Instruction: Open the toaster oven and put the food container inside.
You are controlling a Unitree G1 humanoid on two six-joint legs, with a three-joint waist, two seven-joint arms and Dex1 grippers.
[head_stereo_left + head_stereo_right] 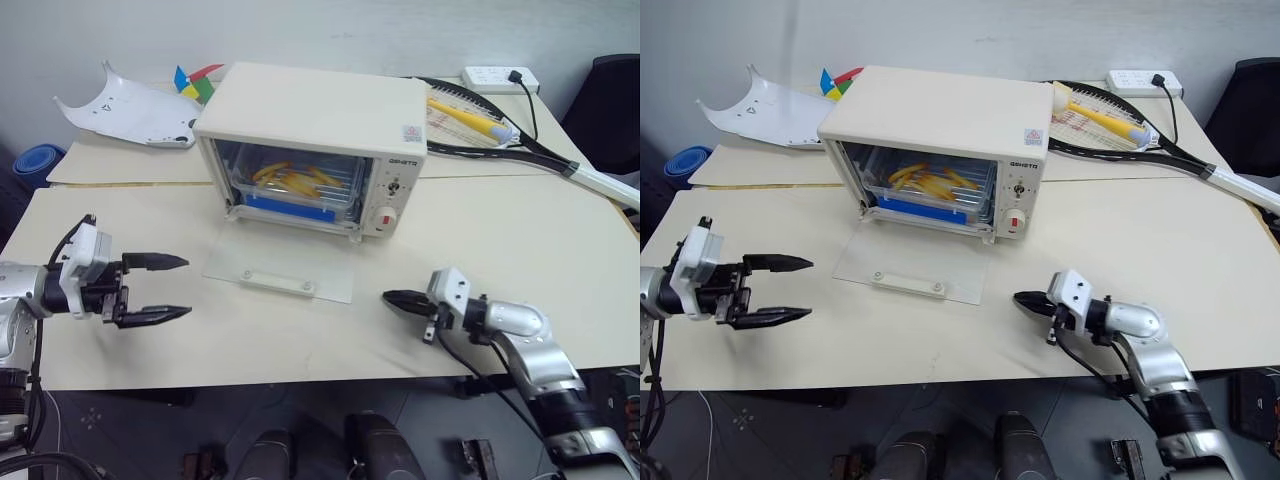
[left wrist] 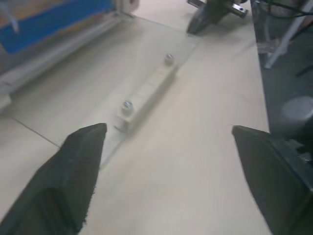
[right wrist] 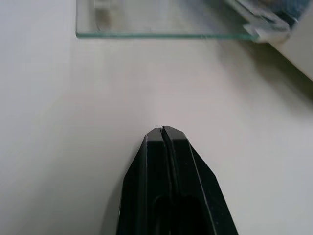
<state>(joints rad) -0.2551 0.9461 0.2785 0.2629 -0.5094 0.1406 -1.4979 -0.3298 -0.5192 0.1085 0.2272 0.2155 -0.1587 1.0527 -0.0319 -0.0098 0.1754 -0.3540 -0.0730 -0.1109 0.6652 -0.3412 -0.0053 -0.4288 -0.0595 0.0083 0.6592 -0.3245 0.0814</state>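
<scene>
Inside the toaster oven (image 1: pixel 312 140), food container (image 1: pixel 295 184), door flat, open.

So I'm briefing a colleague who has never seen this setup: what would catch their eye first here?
Most likely the toaster oven in the middle of the table, its glass door folded flat onto the tabletop and the food container with yellow strips already on the rack inside. Next, the two black grippers in front of it: the left gripper wide open and empty, the right gripper shut. A racket lies behind the oven.
</scene>
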